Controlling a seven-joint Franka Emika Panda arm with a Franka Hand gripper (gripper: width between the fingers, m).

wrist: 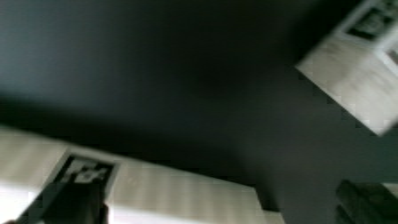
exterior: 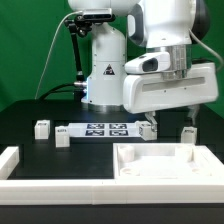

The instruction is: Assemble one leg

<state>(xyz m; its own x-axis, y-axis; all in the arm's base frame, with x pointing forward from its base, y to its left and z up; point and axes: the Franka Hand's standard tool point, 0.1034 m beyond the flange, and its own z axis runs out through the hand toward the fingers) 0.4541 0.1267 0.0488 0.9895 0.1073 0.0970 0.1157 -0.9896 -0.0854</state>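
Note:
The gripper [exterior: 186, 118] hangs low at the exterior view's right, just above a small white leg [exterior: 188, 133] that stands on the black table. In the blurred wrist view that leg [wrist: 178, 185] is large and close, with its tag facing the camera. It lies behind one of the two dark fingers [wrist: 64, 205], and a dark gap shows between it and the other finger. The gripper [wrist: 214, 208] is open and holds nothing. Three more legs stand on the table: one [exterior: 148, 128] beside the marker board, two at the left [exterior: 42, 126] [exterior: 62, 135].
The marker board [exterior: 105, 129] lies in front of the robot base. The large white tray-like piece [exterior: 165, 168] sits in front of the gripper, and shows as a white slab in the wrist view [wrist: 356, 70]. A white L-shaped rail [exterior: 20, 165] runs along the left and front.

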